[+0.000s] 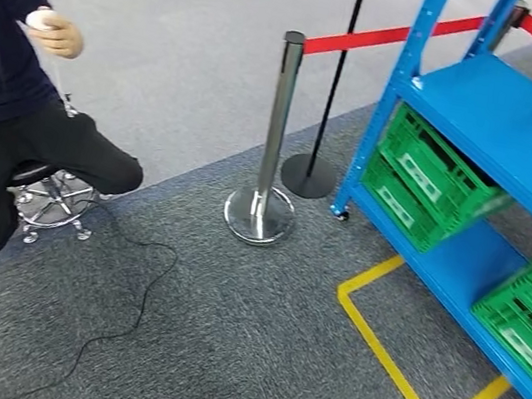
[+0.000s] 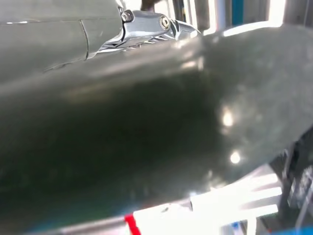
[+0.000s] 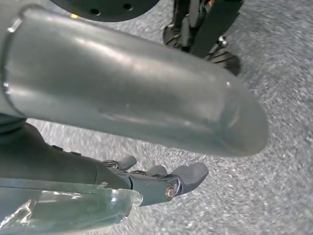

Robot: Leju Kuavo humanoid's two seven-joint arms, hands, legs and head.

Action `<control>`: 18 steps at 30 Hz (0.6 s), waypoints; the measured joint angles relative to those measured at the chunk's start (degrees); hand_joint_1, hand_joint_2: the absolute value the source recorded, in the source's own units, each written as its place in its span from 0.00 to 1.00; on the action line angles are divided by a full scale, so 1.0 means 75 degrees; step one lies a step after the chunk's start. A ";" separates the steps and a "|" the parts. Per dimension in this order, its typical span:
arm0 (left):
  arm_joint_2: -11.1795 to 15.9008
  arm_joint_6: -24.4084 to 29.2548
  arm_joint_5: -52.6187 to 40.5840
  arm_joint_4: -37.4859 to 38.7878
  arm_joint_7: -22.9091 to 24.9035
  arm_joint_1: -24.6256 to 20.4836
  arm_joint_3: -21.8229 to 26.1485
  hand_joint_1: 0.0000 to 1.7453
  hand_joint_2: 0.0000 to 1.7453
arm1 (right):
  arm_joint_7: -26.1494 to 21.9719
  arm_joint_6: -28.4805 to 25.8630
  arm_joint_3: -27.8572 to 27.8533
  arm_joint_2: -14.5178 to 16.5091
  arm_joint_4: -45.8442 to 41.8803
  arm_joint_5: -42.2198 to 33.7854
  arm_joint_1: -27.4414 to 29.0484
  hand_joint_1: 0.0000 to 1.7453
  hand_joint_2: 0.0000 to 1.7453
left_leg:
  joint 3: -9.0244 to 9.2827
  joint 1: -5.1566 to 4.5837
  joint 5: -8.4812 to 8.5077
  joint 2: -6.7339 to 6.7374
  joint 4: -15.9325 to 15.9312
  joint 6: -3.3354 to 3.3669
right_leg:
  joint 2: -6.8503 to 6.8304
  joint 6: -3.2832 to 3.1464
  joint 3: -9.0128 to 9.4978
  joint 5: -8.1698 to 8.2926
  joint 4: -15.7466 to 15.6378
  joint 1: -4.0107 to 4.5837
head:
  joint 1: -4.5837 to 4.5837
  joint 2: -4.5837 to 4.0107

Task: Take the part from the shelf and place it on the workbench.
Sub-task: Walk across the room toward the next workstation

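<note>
The blue shelf (image 1: 518, 128) stands off to the robot's right, with green crates (image 1: 434, 181) stacked flat on its lower level. I cannot see the part; it may be in a crate. The right robot hand (image 3: 155, 178) hangs down over the grey carpet (image 1: 226, 335), fingers loosely apart, holding nothing. The left robot hand (image 2: 155, 24) is too blurry to tell.
</note>
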 joint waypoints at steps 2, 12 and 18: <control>0.0074 0.0070 -0.0014 0.0093 0.0026 -0.0087 -0.0184 0.00 0.00 | -0.0080 0.0020 -0.0084 0.0031 -0.0001 -0.0062 0.0027 0.00 0.00 | 0.0010 0.0003 -0.0010 0.0208 0.0004 -0.0013 | -0.0076 0.0037 0.0233 0.0223 -0.0277 -0.0012 | 0.0004 0.0000; 0.0428 0.0357 0.0221 0.0258 0.0067 -0.0199 -0.0559 0.00 0.00 | 0.0088 0.0020 -0.0334 0.0192 -0.0014 -0.0030 0.0085 0.00 0.00 | -0.0186 0.0006 -0.0554 0.0215 0.0734 -0.0384 | -0.0121 -0.0335 0.1263 0.0879 -0.2088 -0.0035 | -0.0063 0.0000; 0.0494 0.0455 0.0337 0.0262 -0.0005 -0.0011 -0.0509 0.00 0.00 | 0.0005 0.0037 -0.0345 0.0189 -0.0031 0.0116 0.0071 0.00 0.00 | -0.0697 0.0062 -0.0587 -0.0189 0.1659 -0.0406 | 0.0463 -0.0350 0.1225 0.0930 -0.2088 -0.0060 | -0.0082 0.0000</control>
